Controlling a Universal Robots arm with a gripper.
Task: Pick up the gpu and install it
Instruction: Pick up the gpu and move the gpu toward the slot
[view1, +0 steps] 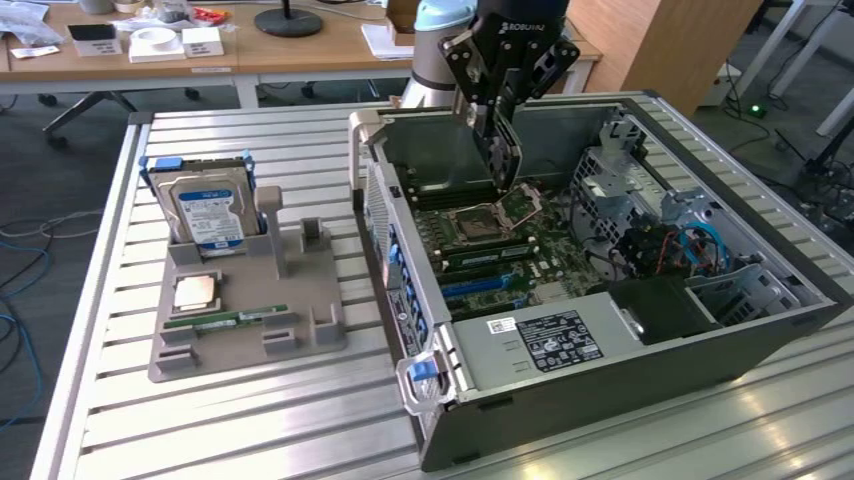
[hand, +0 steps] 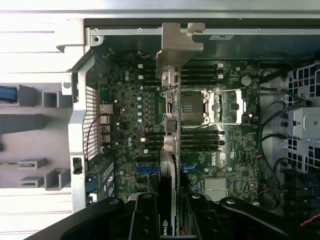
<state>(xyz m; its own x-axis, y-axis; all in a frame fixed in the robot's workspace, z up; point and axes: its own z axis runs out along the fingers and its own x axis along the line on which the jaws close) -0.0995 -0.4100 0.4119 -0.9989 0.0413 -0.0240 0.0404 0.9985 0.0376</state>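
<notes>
The gpu is up in the air inside the open computer case. From where I sit it hangs level from the gripper, with its long side running flat above the motherboard. The fingers are clamped on the card from both flat faces, one black finger on each side. In the wrist view I look straight along its thin edge. The silver bracket sits at the end farthest from the gripper, and a bit of the black cooler face shows close to the fingers. In the exterior view the card's lower edge is just above the processor socket, near the back wall of the case; I cannot tell whether it touches anything there. The card is not seated in any slot, and the blue slot lies bare, further along the board towards the case front. On the exterior view's left, well apart from the case, a grey stand rests on the slatted table. It holds a hard drive standing upright at its back and a narrow green memory stick lying flat near its front.
</notes>
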